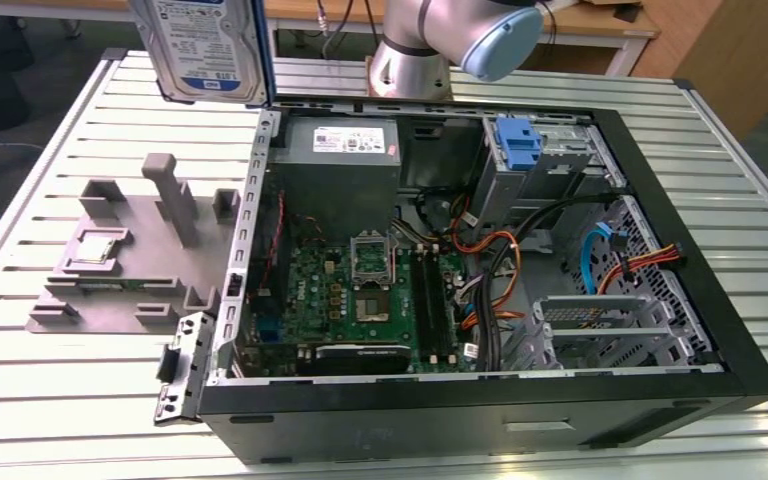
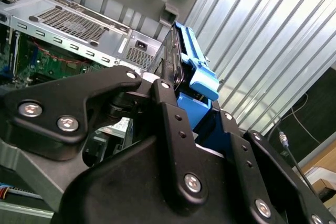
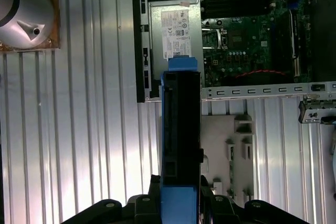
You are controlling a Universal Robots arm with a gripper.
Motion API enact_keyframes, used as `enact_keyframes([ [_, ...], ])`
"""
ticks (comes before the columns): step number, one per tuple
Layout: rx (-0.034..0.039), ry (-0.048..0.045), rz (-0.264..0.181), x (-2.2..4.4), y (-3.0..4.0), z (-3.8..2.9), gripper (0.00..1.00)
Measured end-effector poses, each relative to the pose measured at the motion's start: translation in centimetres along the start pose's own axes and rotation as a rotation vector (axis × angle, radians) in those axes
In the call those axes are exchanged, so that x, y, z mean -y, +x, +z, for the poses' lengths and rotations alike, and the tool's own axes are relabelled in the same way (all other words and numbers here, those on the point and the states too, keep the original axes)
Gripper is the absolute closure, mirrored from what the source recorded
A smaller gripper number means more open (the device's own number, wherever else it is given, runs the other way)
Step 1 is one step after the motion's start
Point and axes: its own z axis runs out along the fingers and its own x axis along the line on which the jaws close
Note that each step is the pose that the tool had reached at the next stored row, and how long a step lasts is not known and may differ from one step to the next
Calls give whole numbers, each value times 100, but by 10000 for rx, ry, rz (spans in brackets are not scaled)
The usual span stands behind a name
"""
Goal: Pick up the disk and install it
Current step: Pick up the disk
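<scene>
The disk (image 1: 204, 45) hangs upright in the air over the back of the slatted table, at the exterior view's left, its blue-and-white label facing the camera and a blue bracket along its edge. In the first wrist view the disk (image 3: 181, 129) is seen edge-on, dark with blue framing, above the edge of the open computer case (image 3: 142, 51). My gripper (image 3: 181, 198) is shut on its near end. In the second wrist view the black fingers (image 2: 168, 108) clamp the disk (image 2: 191, 61) by its blue bracket.
The open case (image 1: 491, 400) lies on its side on the table, with the motherboard (image 1: 357, 300), grey power supply (image 1: 344, 145), cables and a blue caddy (image 1: 518, 145) in the drive bay. A grey fixture (image 1: 131, 250) stands at the exterior view's left. The arm's base (image 1: 411, 60) rises behind.
</scene>
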Motion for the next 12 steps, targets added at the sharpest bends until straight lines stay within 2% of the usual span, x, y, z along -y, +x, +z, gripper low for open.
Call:
enact_keyframes([
  [12,0,0,0,-89,6,1,64],
])
